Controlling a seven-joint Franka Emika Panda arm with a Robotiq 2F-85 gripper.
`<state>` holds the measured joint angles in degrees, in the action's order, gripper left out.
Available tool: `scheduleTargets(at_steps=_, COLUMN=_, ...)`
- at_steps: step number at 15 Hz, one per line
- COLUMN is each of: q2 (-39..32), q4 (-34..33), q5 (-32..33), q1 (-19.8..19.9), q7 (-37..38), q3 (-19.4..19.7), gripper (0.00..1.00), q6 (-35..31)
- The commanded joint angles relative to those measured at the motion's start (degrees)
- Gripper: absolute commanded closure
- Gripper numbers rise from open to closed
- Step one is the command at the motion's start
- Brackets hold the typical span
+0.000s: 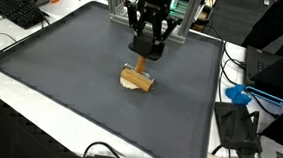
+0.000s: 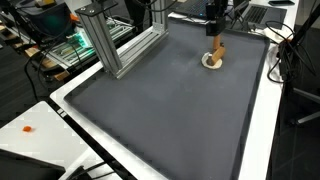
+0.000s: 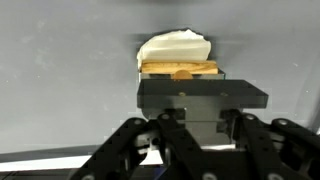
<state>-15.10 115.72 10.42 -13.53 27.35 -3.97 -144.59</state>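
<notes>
The tool [image 1: 143,51] hangs clamped on a wooden peg [image 1: 139,69] above a white disc [image 1: 134,83], mid-mat [image 1: 62,73]; a keyboard [image 1: 16,8] lies at ten o'clock.

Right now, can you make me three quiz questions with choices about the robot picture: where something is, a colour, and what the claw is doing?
1. Where is the wooden piece?
A. on the grey mat
B. on the floor
C. on the keyboard

2. What colour is the disc under it?
A. red
B. white
C. green

3. What is the gripper doing?
A. hanging wide open, far away
B. out of sight
C. shut on the wooden piece

Answers:
1 A, both exterior views show it on the mat.
2 B, the wrist view shows a whitish disc.
3 C, its fingers clamp the upright part.
</notes>
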Motion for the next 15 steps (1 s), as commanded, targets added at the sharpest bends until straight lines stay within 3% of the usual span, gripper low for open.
scheduleTargets(at_steps=1, q2=-0.9, q4=1.6, q5=-1.6, q1=0.2, q7=-2.5, q3=-0.3, gripper=0.78, q6=2.6)
scheduleTargets(at_steps=15, q2=2.1, q4=3.1, q5=-3.3, q1=1.0, q7=-7.0, q3=-0.8, gripper=0.78, q6=10.7)
